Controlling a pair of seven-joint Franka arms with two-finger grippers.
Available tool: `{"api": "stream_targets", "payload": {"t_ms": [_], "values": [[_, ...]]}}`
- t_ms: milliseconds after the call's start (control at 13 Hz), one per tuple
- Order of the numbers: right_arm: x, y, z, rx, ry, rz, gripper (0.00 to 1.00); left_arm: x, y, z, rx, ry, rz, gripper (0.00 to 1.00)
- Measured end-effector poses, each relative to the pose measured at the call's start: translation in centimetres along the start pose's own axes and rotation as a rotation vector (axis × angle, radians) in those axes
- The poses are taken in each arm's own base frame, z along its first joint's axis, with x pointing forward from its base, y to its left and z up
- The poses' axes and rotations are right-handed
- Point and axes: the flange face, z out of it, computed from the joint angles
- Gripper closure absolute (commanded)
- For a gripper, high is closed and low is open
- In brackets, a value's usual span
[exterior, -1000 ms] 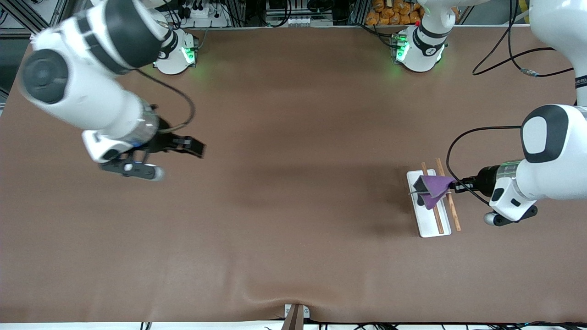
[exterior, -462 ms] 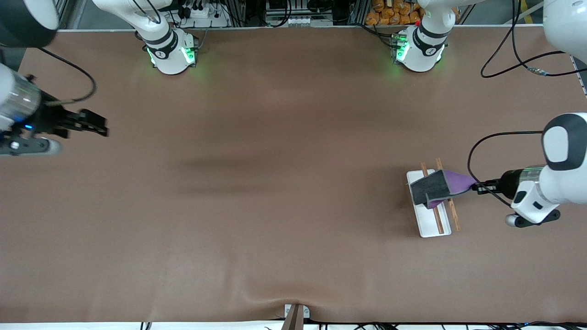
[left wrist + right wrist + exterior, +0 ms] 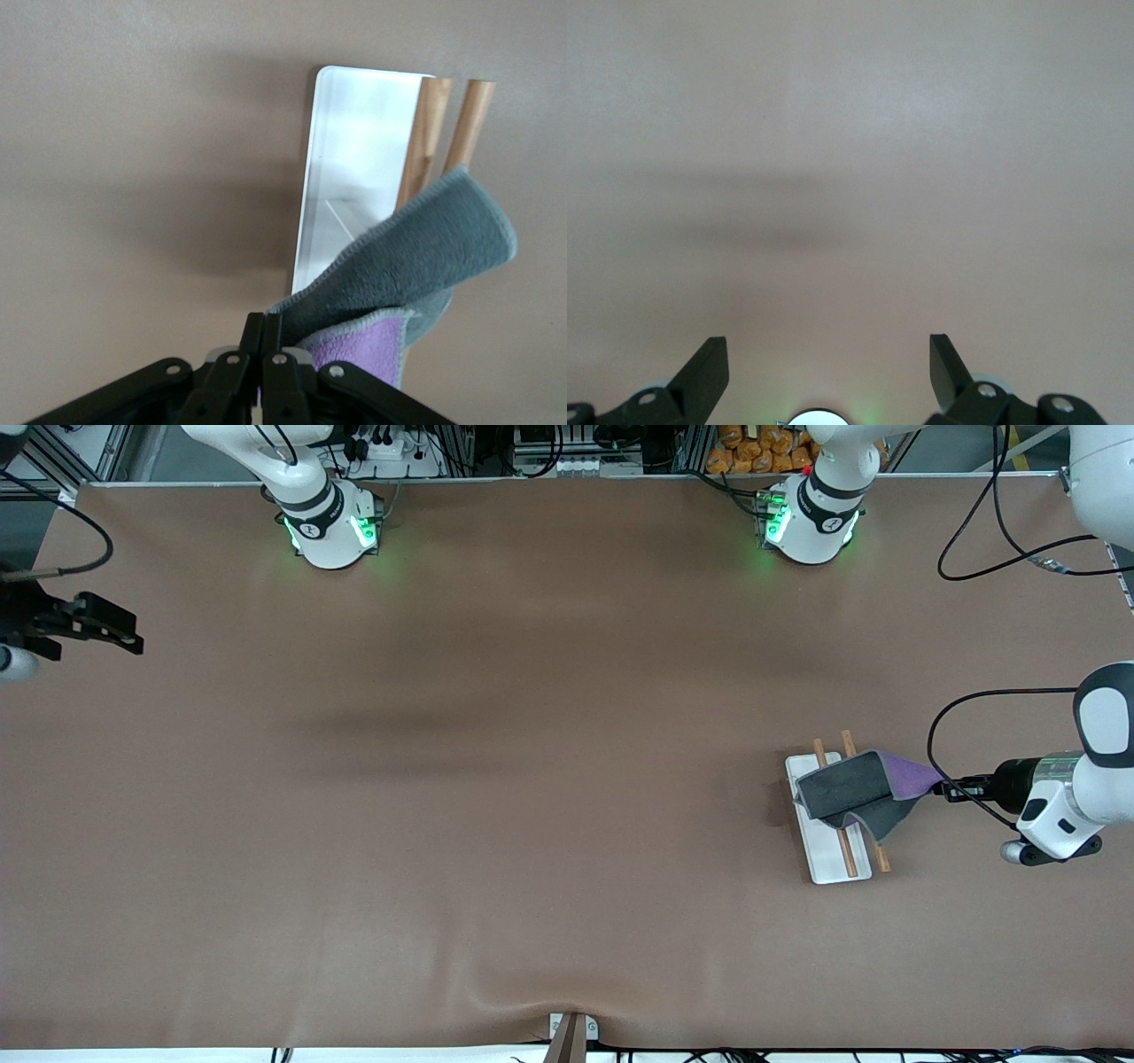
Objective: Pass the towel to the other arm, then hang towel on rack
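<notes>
My left gripper (image 3: 941, 788) is clamped tight on one corner of the towel (image 3: 858, 790), over the surface (image 3: 532, 779) just beside the rack (image 3: 828, 828), at the left arm's end. The towel drapes from my fingers (image 3: 266, 354) across the rack's two wooden rails (image 3: 443, 133), grey side up with purple showing near the pinch. My right gripper (image 3: 106, 629) hangs with its jaws wide apart and nothing between them, over the surface edge at the right arm's end.

Brown table (image 3: 532, 779), white rack base (image 3: 824, 850) toward left arm's end
</notes>
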Motion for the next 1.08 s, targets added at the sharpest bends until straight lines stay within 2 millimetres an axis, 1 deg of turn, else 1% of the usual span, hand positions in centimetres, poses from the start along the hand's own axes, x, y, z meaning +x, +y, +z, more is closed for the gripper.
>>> {"api": "stream_targets", "payload": {"t_ms": [77, 231, 385, 462, 538, 615, 692, 769, 1077], "values": [[-0.2, 0.1, -0.3, 0.000, 0.006, 0.012, 0.00, 0.2, -0.2, 0.5, -0.001, -0.007, -0.002, 1.00], [-0.3, 0.0, -0.5, 0.000, 0.013, 0.061, 0.00, 0.5, -0.7, 1.2, -0.004, -0.015, -0.009, 0.96], [-0.1, -0.2, -0.6, -0.001, 0.023, 0.108, 0.00, 0.6, -1.2, 1.5, -0.007, -0.018, -0.016, 0.96], [-0.1, -0.3, -0.6, 0.000, 0.024, 0.114, 0.00, 0.6, -1.3, 1.5, -0.007, -0.018, -0.013, 0.90], [-0.1, -0.4, -0.5, 0.001, 0.021, 0.117, 0.00, 0.6, -1.5, 1.5, -0.008, -0.018, -0.003, 0.71], [-0.2, -0.5, -0.4, 0.001, 0.010, 0.118, 0.00, 0.6, -1.8, 1.5, -0.010, -0.018, -0.001, 0.40], [-0.4, -0.6, -0.3, 0.003, -0.003, 0.117, 0.00, 0.7, -2.3, 1.7, -0.012, -0.021, 0.000, 0.18], [-0.4, -0.6, -0.3, 0.006, -0.006, 0.117, 0.00, 0.7, -2.7, 1.9, -0.014, -0.024, -0.002, 0.00], [-0.3, -0.7, -0.1, 0.008, -0.010, 0.118, 0.00, 0.8, -2.9, 2.0, -0.016, -0.026, -0.003, 0.00]]}}
